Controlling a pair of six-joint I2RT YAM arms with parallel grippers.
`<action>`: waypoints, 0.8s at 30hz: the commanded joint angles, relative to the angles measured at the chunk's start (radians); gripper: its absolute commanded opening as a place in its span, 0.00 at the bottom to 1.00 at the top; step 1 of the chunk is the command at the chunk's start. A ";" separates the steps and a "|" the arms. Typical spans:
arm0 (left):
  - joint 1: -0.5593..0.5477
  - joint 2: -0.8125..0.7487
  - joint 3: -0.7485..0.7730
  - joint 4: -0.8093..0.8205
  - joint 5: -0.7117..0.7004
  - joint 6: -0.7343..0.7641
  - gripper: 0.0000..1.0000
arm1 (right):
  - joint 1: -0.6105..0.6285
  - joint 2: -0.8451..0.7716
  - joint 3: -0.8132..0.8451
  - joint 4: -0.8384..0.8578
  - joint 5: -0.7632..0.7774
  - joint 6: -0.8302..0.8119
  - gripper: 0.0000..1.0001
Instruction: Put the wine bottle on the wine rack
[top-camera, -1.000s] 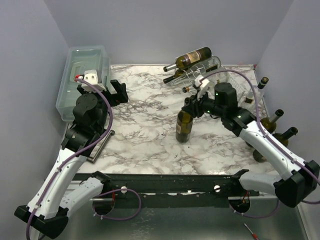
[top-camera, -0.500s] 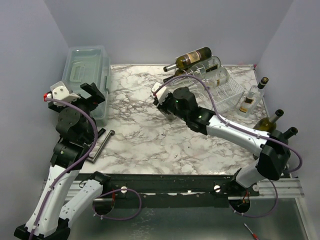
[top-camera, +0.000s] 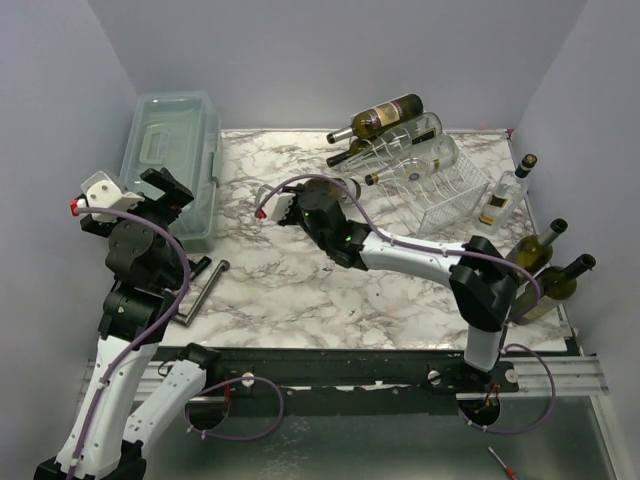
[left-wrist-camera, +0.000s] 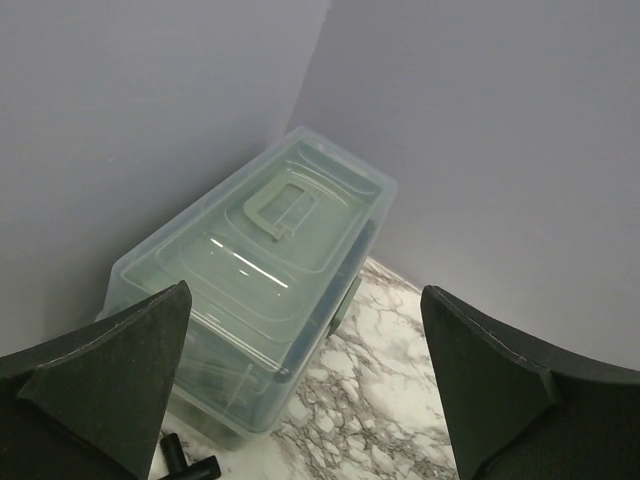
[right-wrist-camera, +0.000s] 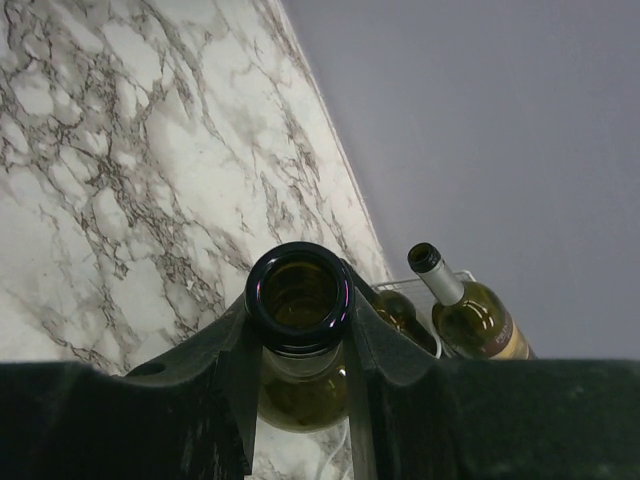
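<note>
A dark green wine bottle (right-wrist-camera: 300, 395) is held by its neck just below the open mouth, with my right gripper (right-wrist-camera: 298, 330) shut on it. In the top view the right gripper (top-camera: 314, 210) reaches out over the left-centre of the marble table, and the arm hides most of the bottle. The white wire wine rack (top-camera: 445, 190) stands at the back right with four bottles lying on it, two of them clear (right-wrist-camera: 475, 320). My left gripper (left-wrist-camera: 310, 400) hangs open and empty beside the plastic bin.
A translucent lidded bin (top-camera: 170, 150) sits at the back left. A black T-shaped tool (top-camera: 200, 285) lies near the left front edge. Three more bottles (top-camera: 540, 250) stand along the right edge. Grey walls close in the table (top-camera: 270, 280).
My right arm has swung left across the table, taking the green bottle from where it stood at centre. The left arm has pulled back and up to the left, beside the bin.
</note>
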 joint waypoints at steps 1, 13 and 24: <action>0.008 -0.017 -0.008 0.009 -0.025 0.003 0.99 | 0.020 0.064 0.073 0.148 0.114 -0.194 0.00; 0.008 -0.041 -0.012 0.012 -0.009 -0.001 0.99 | 0.036 0.295 0.159 0.188 0.179 -0.450 0.01; 0.008 -0.054 -0.017 0.015 -0.001 -0.003 0.99 | 0.017 0.387 0.194 0.193 0.243 -0.542 0.01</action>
